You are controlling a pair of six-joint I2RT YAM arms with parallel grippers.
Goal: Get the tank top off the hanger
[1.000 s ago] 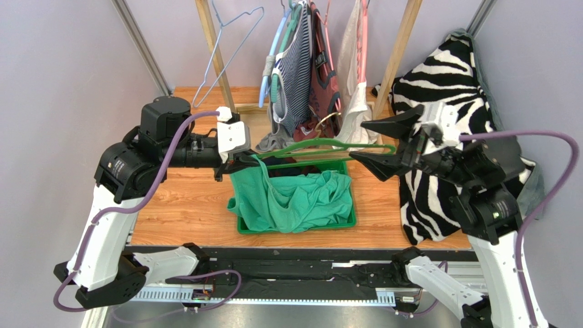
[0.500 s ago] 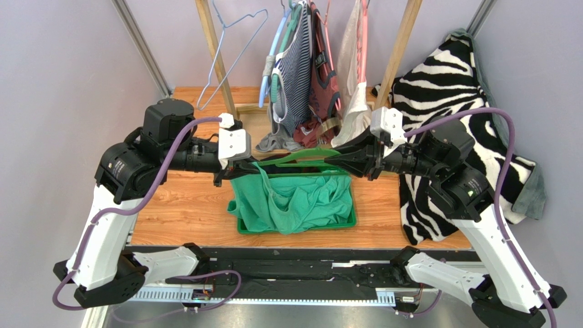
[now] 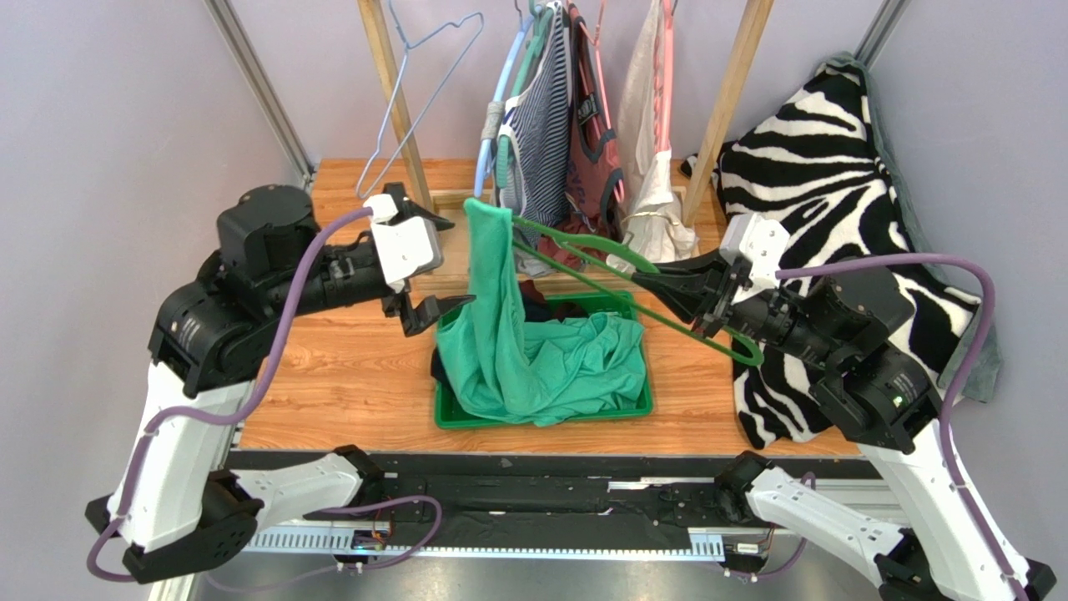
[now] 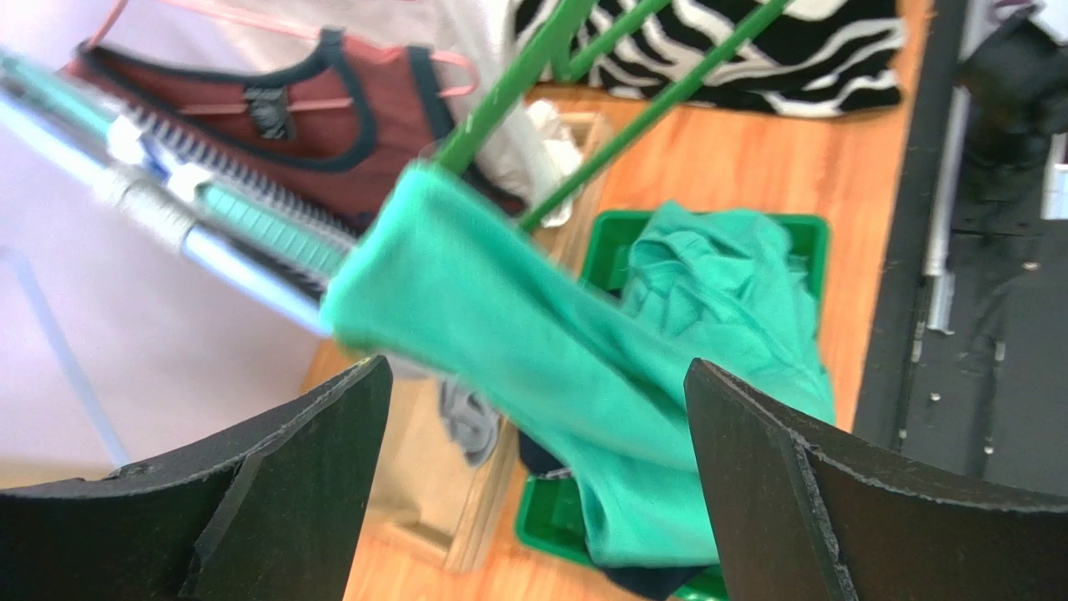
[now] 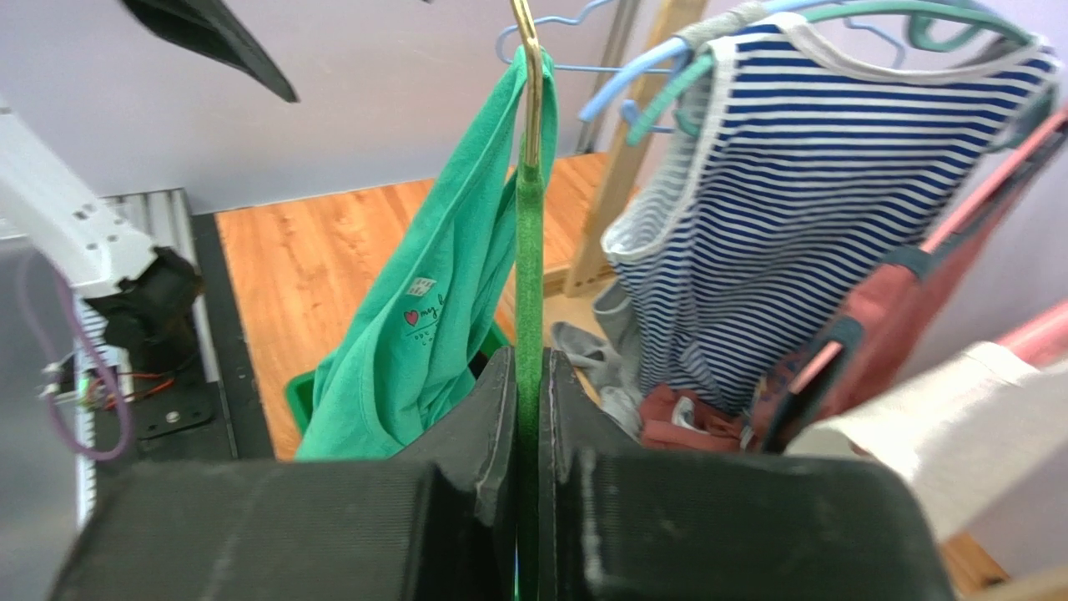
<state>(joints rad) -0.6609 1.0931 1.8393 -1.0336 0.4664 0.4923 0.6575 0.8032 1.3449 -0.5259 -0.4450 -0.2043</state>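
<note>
The green tank top hangs by one strap from the raised far end of the green hanger, and its body trails down into the green bin. My right gripper is shut on the hanger's bar, seen edge-on in the right wrist view as the hanger clamped between the gripper fingers, with the tank top draped to its left. My left gripper stands open just left of the strap. In the left wrist view the tank top lies beyond the open gripper, untouched.
Behind, a wooden rack holds a striped top, a maroon top, a white garment and an empty wire hanger. A zebra-print blanket covers the right side. Dark cloth lies under the tank top in the bin.
My right gripper closed on the hanger and tilted it, lifting its far end and the strap. My left gripper opened, let go of the tank top and drew back left.
</note>
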